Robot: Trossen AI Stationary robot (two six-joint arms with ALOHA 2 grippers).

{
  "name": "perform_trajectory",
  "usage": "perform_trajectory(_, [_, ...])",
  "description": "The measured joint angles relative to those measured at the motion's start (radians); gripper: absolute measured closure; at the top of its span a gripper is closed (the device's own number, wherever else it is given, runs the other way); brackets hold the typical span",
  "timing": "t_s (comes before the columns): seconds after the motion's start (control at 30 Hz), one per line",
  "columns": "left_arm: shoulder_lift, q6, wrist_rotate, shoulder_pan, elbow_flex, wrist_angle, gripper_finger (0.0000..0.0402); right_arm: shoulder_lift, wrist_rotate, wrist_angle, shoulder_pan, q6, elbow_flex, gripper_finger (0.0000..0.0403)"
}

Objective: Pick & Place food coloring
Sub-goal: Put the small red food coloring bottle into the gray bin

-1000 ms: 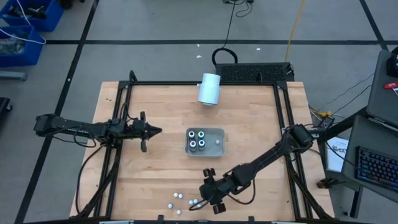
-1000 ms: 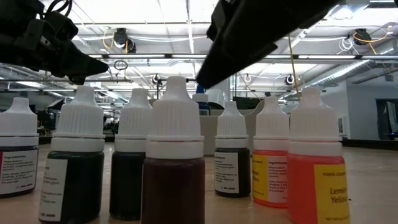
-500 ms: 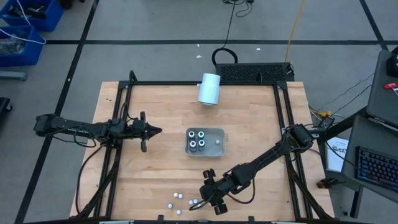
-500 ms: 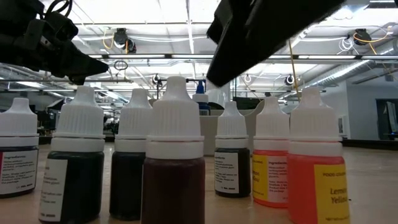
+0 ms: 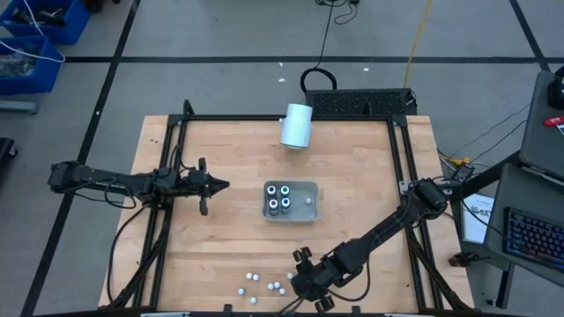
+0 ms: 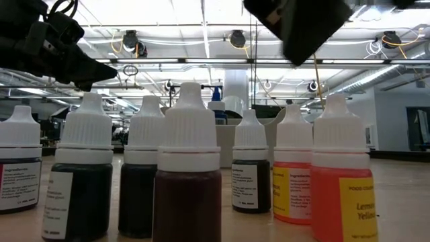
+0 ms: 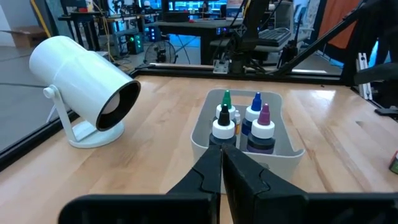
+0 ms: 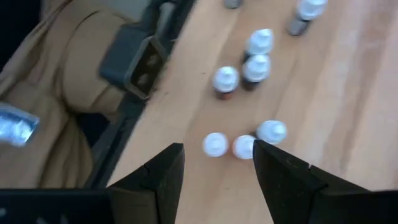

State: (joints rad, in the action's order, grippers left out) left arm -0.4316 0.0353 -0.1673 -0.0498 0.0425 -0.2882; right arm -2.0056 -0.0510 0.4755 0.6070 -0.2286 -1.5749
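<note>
At the bench's [image 5: 220,246] near edge the right claw [image 5: 306,283], fingers spread and empty, hangs just beside the loose white-capped food coloring bottles [image 5: 264,283]. Farther back, four more bottles [image 5: 278,196] stand in the grey tray [image 5: 307,202]. The left claw [image 5: 210,185], pressed together, waits beside it.

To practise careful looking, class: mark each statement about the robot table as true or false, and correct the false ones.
1. The grey tray holds four bottles. True.
2. The right gripper is shut on a bottle. False: it is open, holding nothing, above the loose bottles.
3. The white cylinder lies at the table's far edge. True.
4. The left gripper is inside the tray. False: it waits beside it, apart, fingers shut.
</note>
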Motion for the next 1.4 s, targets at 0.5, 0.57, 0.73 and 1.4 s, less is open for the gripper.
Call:
perform_trajectory(0.5, [0.000,0.001,0.000,0.000,0.000,0.008,0.0380,-0.001,-0.058,-0.008,0.036,0.209,0.000,0.0223])
perform_trajectory(0.57, [0.000,0.001,0.000,0.000,0.000,0.008,0.0380,-0.001,-0.058,-0.011,0.035,0.212,0.000,0.0222])
perform_trajectory(0.73, [0.000,0.000,0.000,0.000,0.000,0.008,0.0380,-0.001,-0.057,-0.015,0.020,0.206,0.000,0.0223])
perform_trajectory(1.4, [0.000,0.000,0.000,0.000,0.000,0.008,0.0380,-0.071,-0.022,-0.084,-0.051,0.026,0.000,0.0222])
